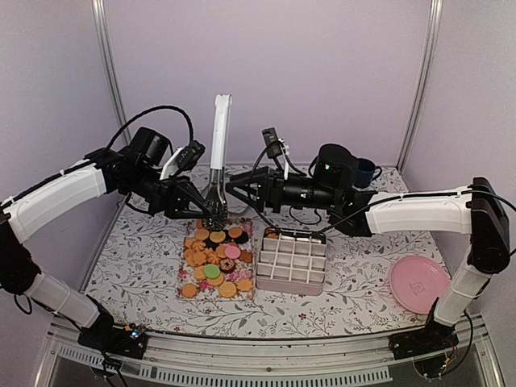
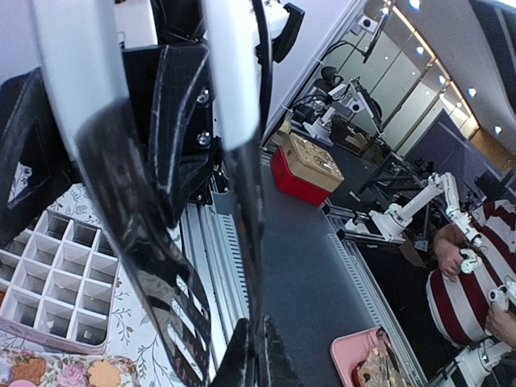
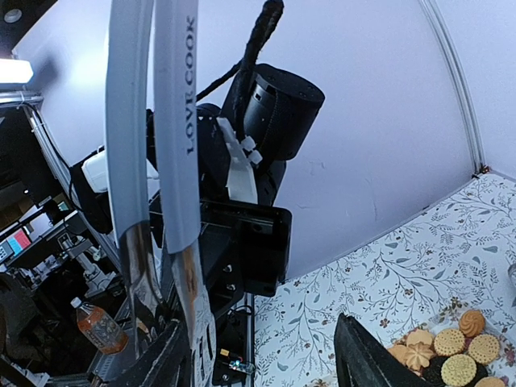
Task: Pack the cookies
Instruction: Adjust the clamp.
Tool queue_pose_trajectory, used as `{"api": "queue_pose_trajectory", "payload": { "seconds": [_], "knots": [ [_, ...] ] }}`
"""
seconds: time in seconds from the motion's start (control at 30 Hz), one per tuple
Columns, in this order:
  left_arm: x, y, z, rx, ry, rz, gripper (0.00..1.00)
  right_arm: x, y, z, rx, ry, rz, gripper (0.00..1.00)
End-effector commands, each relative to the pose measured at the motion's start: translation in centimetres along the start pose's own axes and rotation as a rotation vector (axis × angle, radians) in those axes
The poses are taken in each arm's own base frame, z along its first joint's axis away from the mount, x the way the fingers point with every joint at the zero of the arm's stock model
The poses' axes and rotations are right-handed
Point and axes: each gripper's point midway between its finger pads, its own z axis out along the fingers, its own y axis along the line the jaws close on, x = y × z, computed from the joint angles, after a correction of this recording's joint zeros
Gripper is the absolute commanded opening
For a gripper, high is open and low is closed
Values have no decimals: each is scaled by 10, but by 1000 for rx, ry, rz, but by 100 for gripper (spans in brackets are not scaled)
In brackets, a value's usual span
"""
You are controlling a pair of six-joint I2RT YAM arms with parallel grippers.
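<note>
Top external: the cookies (image 1: 215, 260) lie just left of the grid box (image 1: 292, 262). Beyond the box both my arms bend inward. My left gripper (image 1: 205, 214) clamps the upright tongs (image 1: 219, 137); my right gripper (image 1: 234, 193) is spread wide. Tongs handle reads LOVECOOK.

Robotics lab: neighbouring robot arms (image 2: 419, 201)

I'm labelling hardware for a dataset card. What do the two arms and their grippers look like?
The left arm and right arm match: white shells on the long links, black joints and wrists, loose black cables. The left gripper and right gripper are black and angular.
</note>
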Motion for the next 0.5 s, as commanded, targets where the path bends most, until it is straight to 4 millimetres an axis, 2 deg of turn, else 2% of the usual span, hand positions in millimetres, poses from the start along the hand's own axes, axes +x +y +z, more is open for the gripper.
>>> {"api": "queue_pose_trajectory", "payload": {
  "seconds": [0.0, 0.17, 0.3, 0.33, 0.4, 0.47],
  "knots": [
    [-2, -9, -2, 27, -18, 23, 0, -1, 2, 14, -41, 5, -10, 60],
    [0, -10, -2, 21, -16, 27, 0, 0, -1, 21, -45, 9, -6, 52],
    [1, -8, -2, 19, -16, 22, 0, -2, 0, 27, -57, 11, -6, 51],
    [0, -8, -2, 21, -18, 20, 0, -1, 1, 28, -60, 18, -4, 51],
    [-1, -9, -2, 21, -19, 22, 0, 2, -2, 27, -39, 36, 6, 59],
    [-2, -12, -3, 22, -23, 28, 0, 3, -2, 21, -13, 37, -3, 63]
  ]
}}
